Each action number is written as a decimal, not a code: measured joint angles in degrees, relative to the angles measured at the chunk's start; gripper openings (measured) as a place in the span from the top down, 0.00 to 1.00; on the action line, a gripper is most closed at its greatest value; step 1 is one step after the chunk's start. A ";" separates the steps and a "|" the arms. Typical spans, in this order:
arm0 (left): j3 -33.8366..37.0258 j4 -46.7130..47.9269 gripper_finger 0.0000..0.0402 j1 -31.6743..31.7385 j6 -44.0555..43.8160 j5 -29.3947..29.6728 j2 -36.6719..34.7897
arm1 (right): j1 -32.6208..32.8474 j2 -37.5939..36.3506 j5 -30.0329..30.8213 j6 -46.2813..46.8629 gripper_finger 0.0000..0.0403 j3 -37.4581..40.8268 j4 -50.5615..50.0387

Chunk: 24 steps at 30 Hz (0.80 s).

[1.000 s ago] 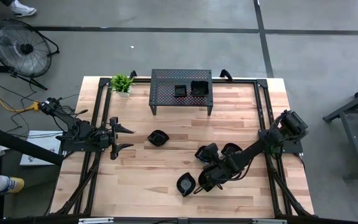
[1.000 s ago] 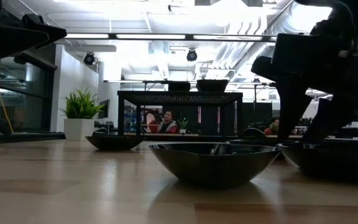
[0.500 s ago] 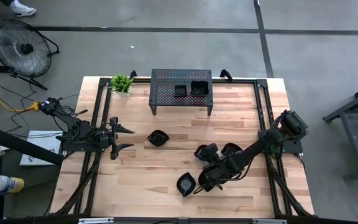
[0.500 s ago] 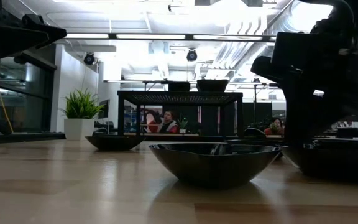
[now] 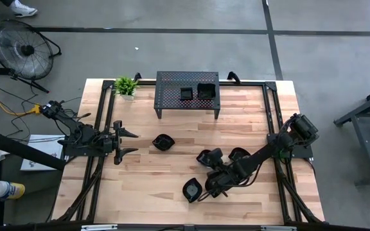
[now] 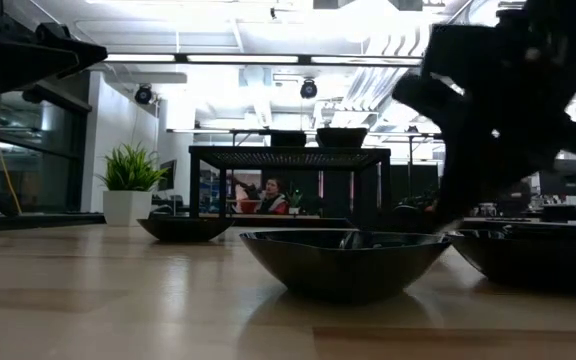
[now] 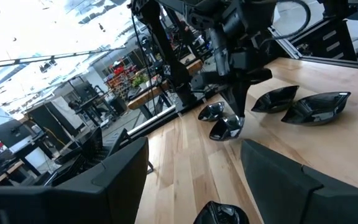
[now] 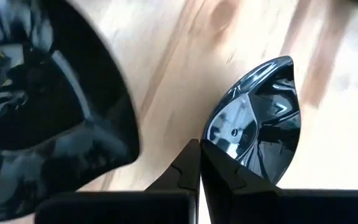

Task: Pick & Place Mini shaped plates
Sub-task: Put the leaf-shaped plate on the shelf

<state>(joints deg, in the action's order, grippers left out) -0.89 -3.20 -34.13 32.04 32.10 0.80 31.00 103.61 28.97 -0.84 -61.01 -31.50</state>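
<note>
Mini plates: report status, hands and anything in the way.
Right hand shut on rim of leaf-shaped plate, mid-table. Left hand open, parked at left side. Neighbouring plate crowds the grip.

The surface (image 5: 172, 167) is seen as pale wood with lengthwise plank grain, framed in black. The mini shaped plates (image 5: 163, 142) are recorded as glossy black; a leaf-shaped plate (image 8: 263, 118) shows blue-grey reflections. At 12 o'clock a black stand (image 5: 187, 86) is noted, patterned with fine perforations. At 11 o'clock a plant (image 5: 126, 84) is seen in green, its pot (image 6: 128, 206) white. Both arms are dark. The floor (image 5: 172, 48) is grey, crossed by dark lines.
</note>
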 joint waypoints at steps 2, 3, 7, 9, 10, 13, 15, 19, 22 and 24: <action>0.00 0.01 0.38 -0.01 -0.01 0.00 0.00 | -0.41 0.00 0.83 -1.33 1.00 -1.45 -0.13; 0.00 0.01 0.38 0.00 -0.01 0.00 -0.01 | -0.79 0.00 0.85 -2.13 1.00 -2.30 -0.15; 0.00 0.00 0.38 0.00 -0.37 0.02 0.00 | -3.22 0.00 0.95 -2.85 1.00 -6.13 0.00; 0.00 0.02 0.38 0.00 -0.42 0.02 0.00 | -4.47 0.00 0.12 -3.99 1.00 -7.83 -0.07; 0.00 0.00 0.38 0.00 -0.42 0.02 0.00 | -5.07 0.00 -0.39 -4.78 1.00 -8.66 -0.01; 0.00 0.01 0.38 -0.01 -0.42 0.02 0.00 | -6.72 0.00 -0.83 -7.33 1.00 -11.11 0.05; 0.00 0.00 0.38 0.00 -0.42 0.00 0.00 | -7.88 0.00 -0.88 -9.11 1.00 -13.05 0.07; 0.00 0.02 0.38 -0.01 -0.42 0.00 -0.02 | -10.48 0.00 -1.87 -12.53 1.00 -17.02 0.11; 0.00 0.01 0.38 0.00 -0.92 0.02 -0.01 | -12.08 0.00 -3.47 -14.71 1.00 -19.28 0.11; 0.02 0.00 0.38 0.00 -1.05 -0.08 -0.01 | -12.90 0.00 -4.96 -16.09 1.00 -20.24 0.12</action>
<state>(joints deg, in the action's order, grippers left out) -0.87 -3.20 -34.13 30.98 32.01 0.78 18.10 103.61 24.01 -16.94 -81.25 -31.39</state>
